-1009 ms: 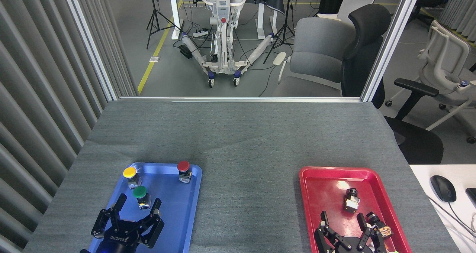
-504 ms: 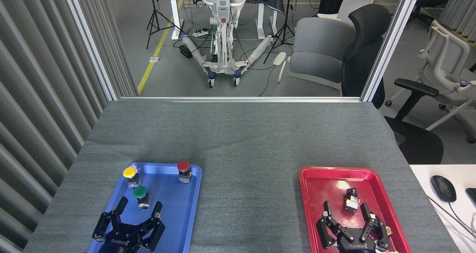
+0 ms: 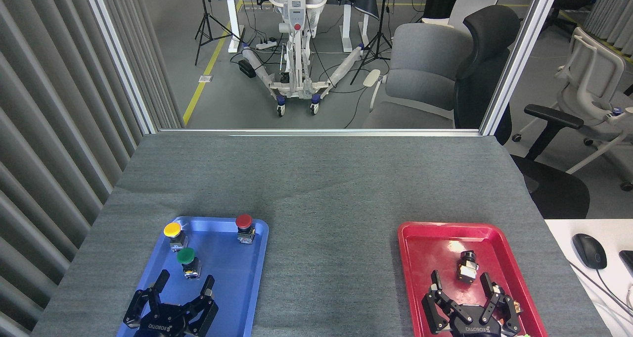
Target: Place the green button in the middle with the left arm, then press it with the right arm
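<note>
Head view: green button (image 3: 187,261) sits in the blue tray (image 3: 232,287), lower left; left gripper (image 3: 184,284) below it, jaws spread. Yellow button (image 3: 173,233) close by risks getting knocked.

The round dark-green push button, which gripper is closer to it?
Left. The left gripper sits open just below the round dark-green push button in the blue tray; the right gripper is far across, over the red tray.

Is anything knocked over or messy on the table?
Mostly tidy. The green button, yellow button and red button stand upright in the blue tray. Only the small black parts in the red tray look tipped over.
</note>
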You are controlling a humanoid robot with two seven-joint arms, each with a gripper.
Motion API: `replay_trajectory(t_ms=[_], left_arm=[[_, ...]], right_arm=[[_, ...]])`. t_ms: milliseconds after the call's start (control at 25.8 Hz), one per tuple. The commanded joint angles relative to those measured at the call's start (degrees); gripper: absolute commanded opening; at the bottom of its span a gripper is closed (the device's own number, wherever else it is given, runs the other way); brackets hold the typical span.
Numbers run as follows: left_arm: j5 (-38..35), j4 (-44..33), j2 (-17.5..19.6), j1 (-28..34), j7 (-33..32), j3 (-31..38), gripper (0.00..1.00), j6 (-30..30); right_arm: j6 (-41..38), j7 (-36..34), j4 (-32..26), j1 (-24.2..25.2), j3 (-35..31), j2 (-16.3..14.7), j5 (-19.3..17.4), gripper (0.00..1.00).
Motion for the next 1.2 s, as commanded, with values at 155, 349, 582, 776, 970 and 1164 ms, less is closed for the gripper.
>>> replay_trajectory(t_ms=[155,349,582,776,970,1164], left_arm=[[0.0,0.1,0.0,0.2,-0.1,-0.1,1.00,0.1],[0.1,0.4,-0.3,0.2,0.0,-0.1,1.00,0.1],[0.0,2.5,-0.6,0.0,-0.2,-0.1,1.00,0.6],[0.0,4.7,-1.8,-0.2,0.0,-1.2,1.00,0.3],[0.0,6.3,-1.7,-1.5,0.1,-1.2,1.00,0.4],[-0.1,7.9,-1.7,-3.3,0.1,-1.3,1.00,0.2]], right_arm=[[-0.5,1.6,-1.1,0.6,0.1,-1.9,-0.1,0.97],[-0.4,1.3,-1.1,0.8,0.6,-2.0,-0.2,0.98],[-0.4,1.3,-1.1,1.3,0.6,-1.9,-0.1,0.98],[-0.5,1.3,-1.1,1.3,0.6,-1.8,-0.2,0.98],[-0.4,0.9,-0.8,1.2,0.6,-1.9,-0.2,0.98],[0.2,0.9,-0.9,1.2,1.3,-1.9,-0.3,0.98]])
